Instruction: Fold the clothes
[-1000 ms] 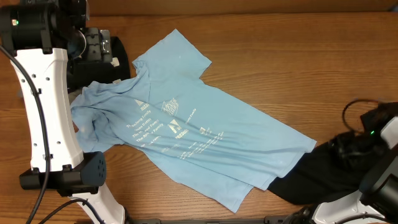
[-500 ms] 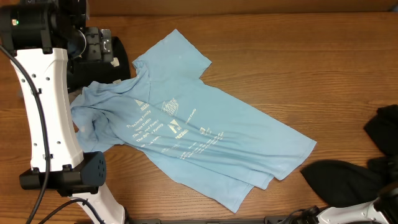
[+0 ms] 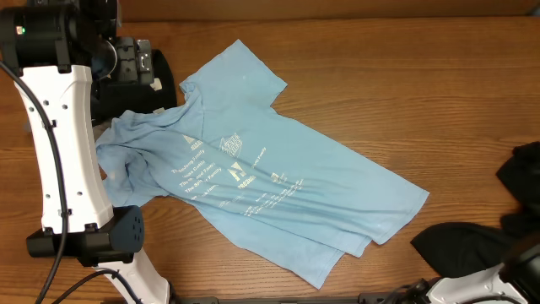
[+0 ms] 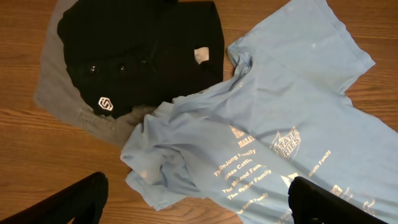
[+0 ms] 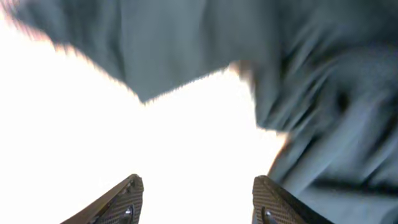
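Light blue cotton lay across the wooden bench [image 3: 405,84]: the blue T-shirt [image 3: 270,177], print up, ran aslant from the far left corner toward the near right. One sleeve lay flat toward the far edge. The other shoulder was bunched in folds by the left edge.

The left fingers [image 4: 78,202] hung spread wide above that crumpled shoulder, gripping nothing. The right fingers [image 5: 124,199] stood apart in a blurred, glare-washed view, with dark cloth beyond them and none visible between them.

The job appeared to be at the laying-out stage, with no fold yet made in the shirt. The next move would likely call for drawing the bunched shoulder and sleeve out flat before any fold.

A black shirt [image 4: 143,56] lay over a grey shirt [image 4: 53,81] at the far left corner, touching the blue collar, so room there was tight. A second black garment [image 3: 464,241] lay at the near right corner, just beside the hem but apart from it. Bare wood along the far edge and the right side offered the most open room for moving.
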{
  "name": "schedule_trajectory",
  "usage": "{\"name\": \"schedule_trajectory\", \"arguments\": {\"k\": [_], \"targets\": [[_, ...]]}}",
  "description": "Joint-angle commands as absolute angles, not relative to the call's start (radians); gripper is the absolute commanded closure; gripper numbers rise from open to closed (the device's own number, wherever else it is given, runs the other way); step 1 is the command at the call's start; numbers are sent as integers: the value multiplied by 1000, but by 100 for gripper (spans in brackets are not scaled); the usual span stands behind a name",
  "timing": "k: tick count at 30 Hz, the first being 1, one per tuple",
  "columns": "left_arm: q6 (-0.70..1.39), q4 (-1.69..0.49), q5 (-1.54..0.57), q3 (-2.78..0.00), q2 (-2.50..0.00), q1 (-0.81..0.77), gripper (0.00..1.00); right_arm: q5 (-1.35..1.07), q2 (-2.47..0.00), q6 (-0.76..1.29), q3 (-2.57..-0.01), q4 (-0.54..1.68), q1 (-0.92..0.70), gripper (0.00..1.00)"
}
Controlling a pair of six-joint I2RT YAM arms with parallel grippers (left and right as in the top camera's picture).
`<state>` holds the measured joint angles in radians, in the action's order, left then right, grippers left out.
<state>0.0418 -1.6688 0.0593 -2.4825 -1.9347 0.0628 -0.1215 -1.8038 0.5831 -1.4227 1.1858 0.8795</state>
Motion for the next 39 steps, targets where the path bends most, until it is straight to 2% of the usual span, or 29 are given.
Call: {"name": "schedule_trajectory", "arguments": {"k": [1, 6, 12, 15, 19, 27, 31, 36, 39], "targets": [[22, -1663, 51, -2497, -1929, 57, 4, -202, -1798, 568, -1301, 1210, 764, 40], [22, -1662, 52, -2497, -1929, 57, 0, -67, -1798, 659, -1073, 1097, 674, 39], [22, -1664, 51, -2497, -1929, 58, 0, 22, -1798, 673, -926, 1011, 768, 39], [22, -1658, 51, -2497, -1929, 58, 0, 138, -1798, 730, -931, 967, 883, 37], [22, -1658, 51, -2497, -1929, 58, 0, 81, -1798, 733, -1007, 886, 1036, 41], [22, -1659, 51, -2497, -1929, 58, 0, 72, -1798, 707, -1214, 900, 1109, 41], [22, -1662, 51, -2497, -1929, 58, 0, -100, -1797, 658, -1347, 938, 1081, 41], [22, -1673, 21, -2497, -1929, 57, 0, -513, -1774, 473, -1493, 977, 990, 42], [22, -1676, -28, -2497, -1929, 57, 0, -582, -1748, 387, -1509, 1007, 870, 35]]}}
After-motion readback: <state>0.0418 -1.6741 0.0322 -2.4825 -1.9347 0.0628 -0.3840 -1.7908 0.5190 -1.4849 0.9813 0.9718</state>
